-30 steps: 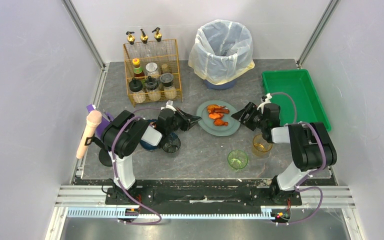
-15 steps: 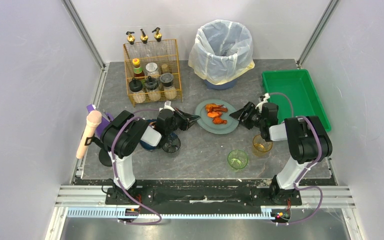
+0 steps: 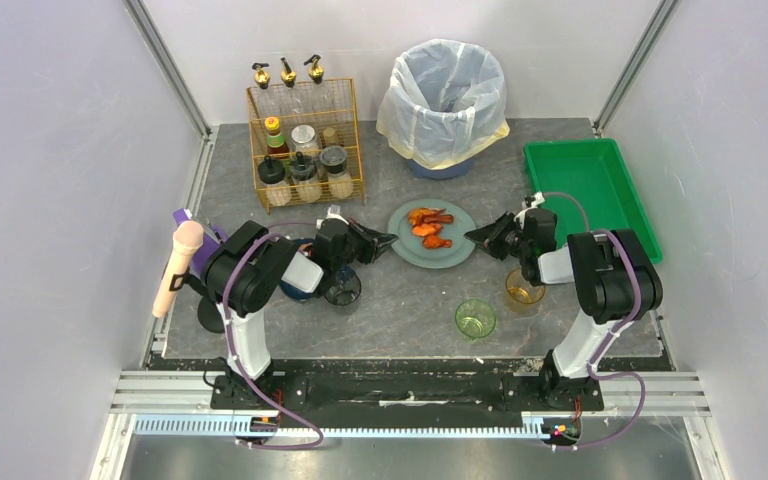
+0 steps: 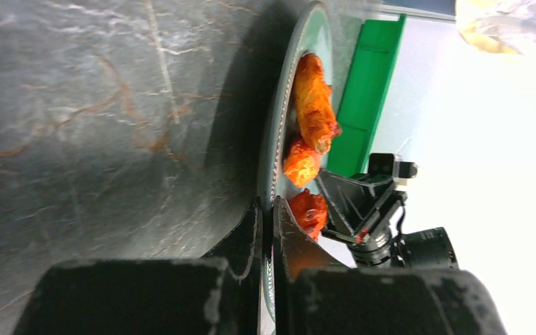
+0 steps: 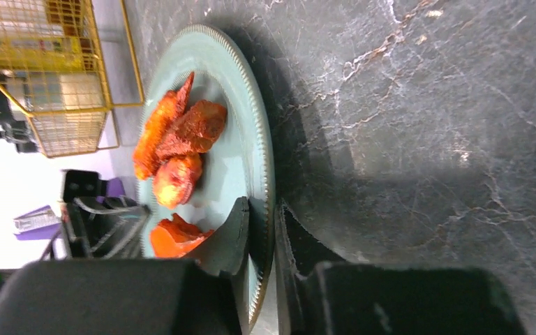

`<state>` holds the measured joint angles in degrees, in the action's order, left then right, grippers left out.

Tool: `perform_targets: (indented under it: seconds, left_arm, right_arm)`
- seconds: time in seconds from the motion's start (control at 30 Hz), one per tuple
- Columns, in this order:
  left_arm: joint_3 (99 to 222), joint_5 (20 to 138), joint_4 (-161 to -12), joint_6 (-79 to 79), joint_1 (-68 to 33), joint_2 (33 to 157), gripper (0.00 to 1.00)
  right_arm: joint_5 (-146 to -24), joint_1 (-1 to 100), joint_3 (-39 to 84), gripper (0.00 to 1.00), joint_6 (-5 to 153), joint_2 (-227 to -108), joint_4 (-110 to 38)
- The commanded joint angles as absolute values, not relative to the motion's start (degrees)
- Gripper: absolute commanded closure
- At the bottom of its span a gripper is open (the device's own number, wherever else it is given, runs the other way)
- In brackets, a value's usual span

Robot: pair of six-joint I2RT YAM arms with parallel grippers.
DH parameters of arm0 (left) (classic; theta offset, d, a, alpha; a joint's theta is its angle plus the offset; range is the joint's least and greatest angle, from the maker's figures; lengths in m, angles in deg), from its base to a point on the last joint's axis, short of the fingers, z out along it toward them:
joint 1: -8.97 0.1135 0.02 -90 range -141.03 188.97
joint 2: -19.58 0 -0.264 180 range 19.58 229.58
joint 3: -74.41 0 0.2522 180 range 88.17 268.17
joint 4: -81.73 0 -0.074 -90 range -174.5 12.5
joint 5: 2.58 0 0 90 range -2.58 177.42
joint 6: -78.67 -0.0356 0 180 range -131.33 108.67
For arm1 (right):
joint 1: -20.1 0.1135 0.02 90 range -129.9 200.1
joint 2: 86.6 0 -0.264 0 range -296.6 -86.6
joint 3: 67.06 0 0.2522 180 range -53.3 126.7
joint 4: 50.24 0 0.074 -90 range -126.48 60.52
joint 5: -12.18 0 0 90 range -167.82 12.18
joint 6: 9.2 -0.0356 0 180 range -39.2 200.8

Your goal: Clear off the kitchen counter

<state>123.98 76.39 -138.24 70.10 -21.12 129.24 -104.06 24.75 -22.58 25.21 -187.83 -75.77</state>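
Item: plate (image 3: 442, 256), round, pale green, ribbed rim, carrying orange-red food pieces (image 3: 430, 228). Location: on or just above the desk (image 3: 400, 300), directly between the two grippers; whether its underside had left the slab could not be told. Left gripper (image 3: 392, 240): pressed together on the plate's rim, one finger above and one below, plate extending away from its tips toward the opposite arm. Right gripper (image 3: 471, 236): pinching the opposite rim in the same manner, upper finger lying on the plate's face close to the nearest food piece. Orientation: plate round, no long axis of its own; the line joining the two grips ran straight across its middle, both arms equally near. Adjacent items: lined bin (image 3: 445, 95), beyond the plate on the side far from both arm bases; green tray (image 3: 580, 185), outboard of the right gripper; amber glass (image 3: 523, 288) just on the near side of that gripper, green glass (image 3: 476, 319) nearer still. Assessment: the coming move likely turned on the left gripper opening and letting go of the rim; tilting the plate risked spilling food.
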Motion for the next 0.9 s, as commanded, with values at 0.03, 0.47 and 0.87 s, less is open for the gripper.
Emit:
perform_targets:
  seconds: [0.03,0.47,0.87]
  left_arm:
    - [127.3,73.4,-136.6,66.7,-22.6,124.8,0.84]
    - [130.5,72.4,-135.0,66.4,-23.5,126.4,0.37]
    - [129.9,73.5,-145.0,69.5,-24.6,126.4,0.56]
  right_arm:
    - [-110.9,26.5,-22.8,1.00,22.3,-187.3,-81.7]
    - [-113.4,26.5,-24.0,1.00,15.9,-188.1,-88.2]
    - [-111.6,26.5,-23.3,1.00,18.4,-189.9,-81.8]
